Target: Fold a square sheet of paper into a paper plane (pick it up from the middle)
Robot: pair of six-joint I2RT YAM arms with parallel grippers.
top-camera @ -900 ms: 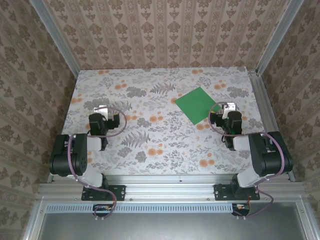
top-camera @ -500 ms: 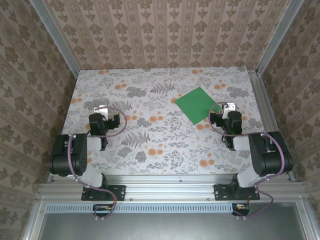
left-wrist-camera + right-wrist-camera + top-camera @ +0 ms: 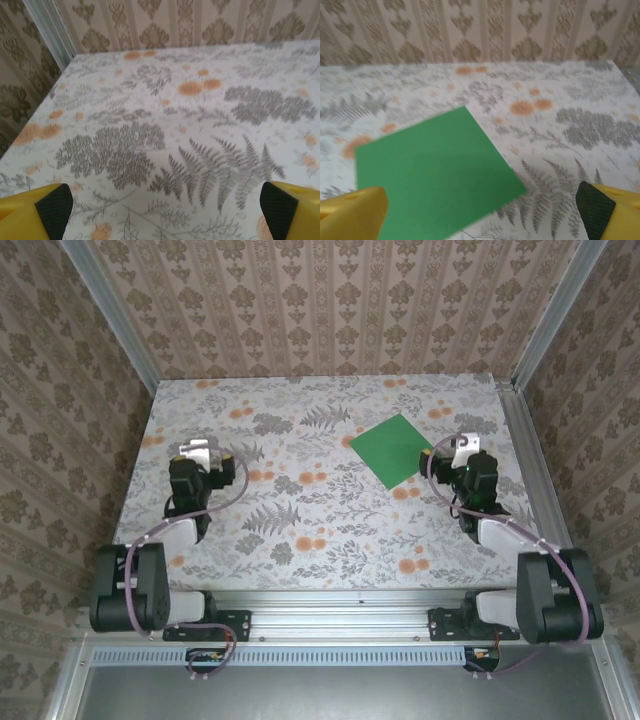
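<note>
Green square sheet of paper (image 3: 397, 450) lies flat, unfolded, far right; right gripper (image 3: 463, 446) by its corner, jaws apart, likely for the middle pickup; left gripper (image 3: 196, 451) apart too.

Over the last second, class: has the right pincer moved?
Yes. The right pincer has edged toward the far wall and slightly right, judged against the square sheet of paper, which lies unmoved.
</note>
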